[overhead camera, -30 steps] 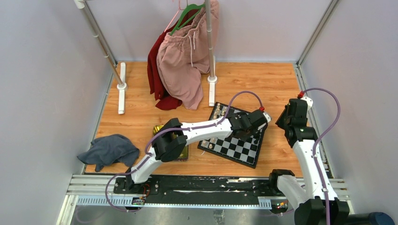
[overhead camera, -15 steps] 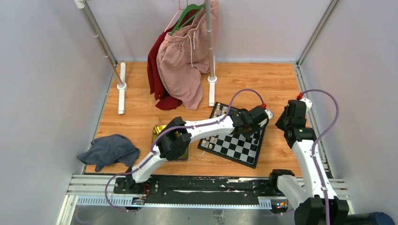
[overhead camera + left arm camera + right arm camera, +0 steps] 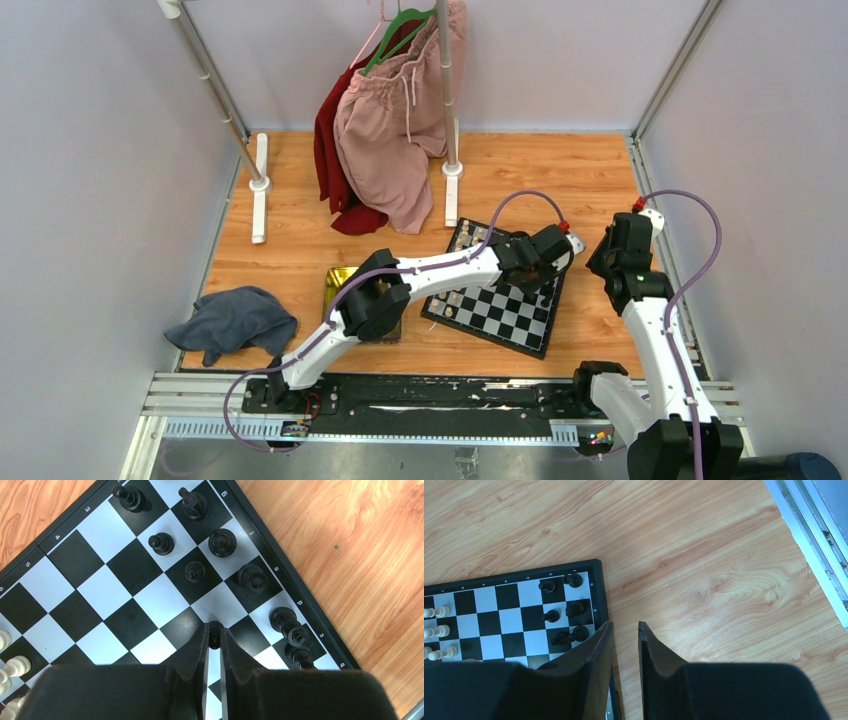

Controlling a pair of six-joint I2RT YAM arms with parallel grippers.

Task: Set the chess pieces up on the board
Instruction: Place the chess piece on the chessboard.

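Left arm stretches over the board, hand pinching a black piece.

On the dark border of the board you can read pale digits 3, 4, 5 and 6 along one side. The adjoining side carries small letters, e, d and c among them. From the right wrist they're too small.

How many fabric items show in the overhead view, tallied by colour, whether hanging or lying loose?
Dark red garment, hanging on the rack: 1
Pink garment, hanging on the rack: 1
Blue-grey cloth, lying loose on the table: 1
Total: 3
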